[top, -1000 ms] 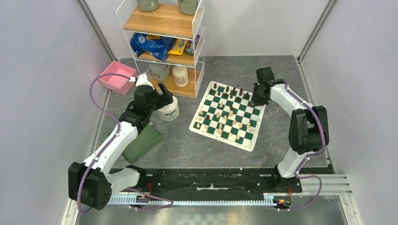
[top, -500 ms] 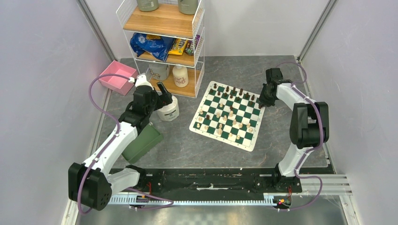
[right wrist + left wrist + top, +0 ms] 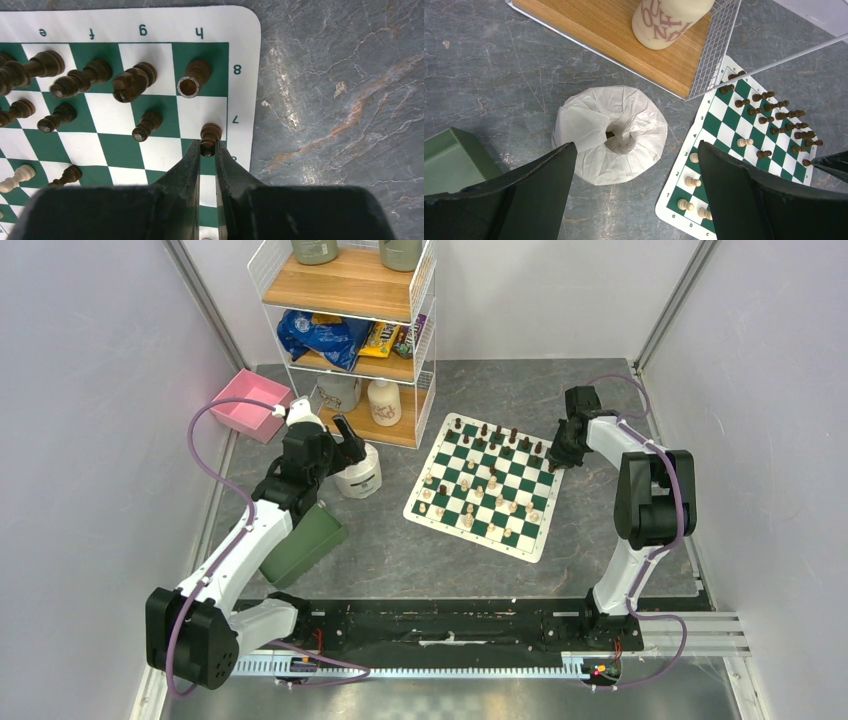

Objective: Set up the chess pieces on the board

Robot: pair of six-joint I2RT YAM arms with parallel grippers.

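Chess pieces (image 3: 134, 81) stand part-set on the board (image 3: 245, 30), flat on the table (image 3: 400, 560); dark ranks look nearly formed, cream pieces (image 3: 692, 181) scattered, I judge; my right gripper (image 3: 207, 150) pinches a dark pawn (image 3: 210, 134) near h7; my left gripper (image 3: 636, 147) gapes wide above a toilet roll (image 3: 589, 125).

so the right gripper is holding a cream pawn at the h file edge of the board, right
Not quite. The pawn in the right gripper is dark brown, not cream. The right wrist view shows it held at the h-file edge of the board.
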